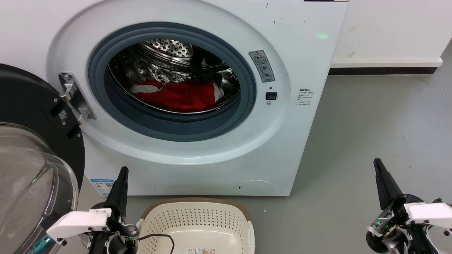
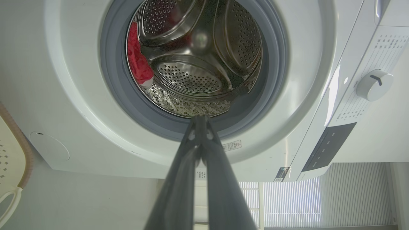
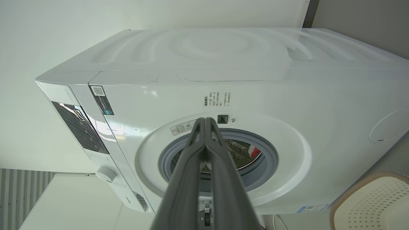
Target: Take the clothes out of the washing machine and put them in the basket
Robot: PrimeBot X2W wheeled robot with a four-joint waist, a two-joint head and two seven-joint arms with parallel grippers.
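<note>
Red clothes (image 1: 176,95) with white trim lie at the bottom of the steel drum inside the white washing machine (image 1: 300,46); they also show in the drum as clothes (image 2: 137,60) and clothes (image 3: 254,150). Its door (image 1: 31,141) hangs open at the left. The cream basket (image 1: 197,222) with a brown rim stands on the floor before the machine, holding no garment that I can see. My left gripper (image 1: 123,173) is shut, low at the left beside the basket. My right gripper (image 1: 378,164) is shut, low at the right over the floor. Both hold nothing.
Grey floor (image 1: 370,123) stretches right of the machine up to a white wall with a dark skirting (image 1: 381,70). A thin black cable (image 1: 159,237) lies over the basket's near side. The open glass door fills the lower left.
</note>
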